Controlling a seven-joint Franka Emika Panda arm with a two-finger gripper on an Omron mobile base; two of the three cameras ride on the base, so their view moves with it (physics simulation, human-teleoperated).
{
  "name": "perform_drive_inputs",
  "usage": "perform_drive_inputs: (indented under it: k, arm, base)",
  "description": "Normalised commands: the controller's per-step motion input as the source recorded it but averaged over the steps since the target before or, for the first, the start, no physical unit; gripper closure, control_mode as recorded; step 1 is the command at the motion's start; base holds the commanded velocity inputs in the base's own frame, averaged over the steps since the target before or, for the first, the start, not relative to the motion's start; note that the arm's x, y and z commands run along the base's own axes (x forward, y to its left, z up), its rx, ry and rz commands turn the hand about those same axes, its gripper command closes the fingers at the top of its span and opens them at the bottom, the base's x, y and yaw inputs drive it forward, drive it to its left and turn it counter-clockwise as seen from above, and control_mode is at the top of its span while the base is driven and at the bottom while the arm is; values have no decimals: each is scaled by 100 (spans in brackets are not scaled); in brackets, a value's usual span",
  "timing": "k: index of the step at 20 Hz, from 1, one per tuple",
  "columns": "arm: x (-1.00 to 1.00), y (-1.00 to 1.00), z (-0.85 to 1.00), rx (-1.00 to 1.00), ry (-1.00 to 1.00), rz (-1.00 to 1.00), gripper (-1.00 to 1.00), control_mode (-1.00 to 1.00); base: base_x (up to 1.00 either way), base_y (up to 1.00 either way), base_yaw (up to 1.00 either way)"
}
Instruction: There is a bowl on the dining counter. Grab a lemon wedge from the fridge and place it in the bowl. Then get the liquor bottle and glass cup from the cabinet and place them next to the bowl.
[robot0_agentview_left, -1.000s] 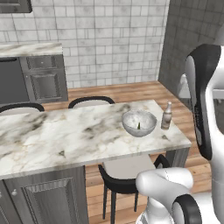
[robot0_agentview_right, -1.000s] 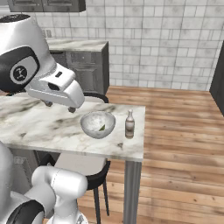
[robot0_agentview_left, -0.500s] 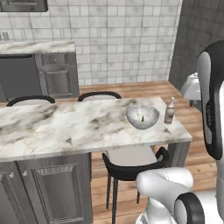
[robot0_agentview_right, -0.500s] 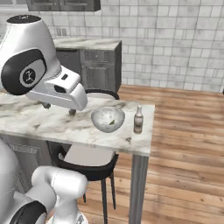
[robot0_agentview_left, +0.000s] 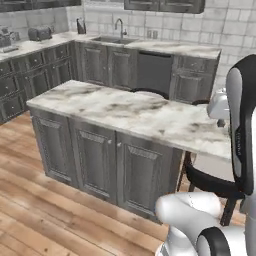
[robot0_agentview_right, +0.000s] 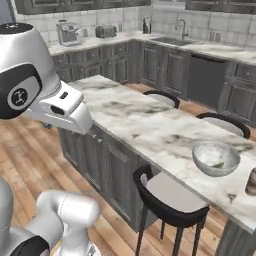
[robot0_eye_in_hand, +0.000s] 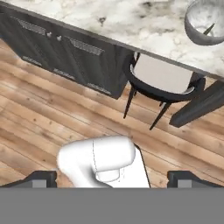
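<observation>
The gripper (robot0_eye_in_hand: 112, 179) hangs empty, jaws spread wide, over bare floor. The bowl (robot0_agentview_right: 216, 158), lemon wedge (robot0_agentview_right: 218, 164) inside, sits on the dining counter (robot0_agentview_right: 150, 125) well off to its far side; the liquor bottle (robot0_agentview_right: 251, 182) stands just beside the bowl. The glass cup likely waits in a cabinet.

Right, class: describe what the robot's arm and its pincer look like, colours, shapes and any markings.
The arm is glossy white with rounded, tube-like links and dark grey to black joint bands. One round dark joint cap carries a small white logo. A boxy white hand section juts out with small dark marks on its side. The pincer has two small, dark, blocky finger tips.
</observation>
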Motion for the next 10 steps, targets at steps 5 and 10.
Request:
perform_drive_inputs:
  k: [5, 10]
  arm:
    - [0, 0, 0, 0, 0, 0, -100, 100]
    - [0, 0, 0, 0, 0, 0, -100, 100]
  base:
    - [-11, 3, 100]
    - [-4, 9, 100]
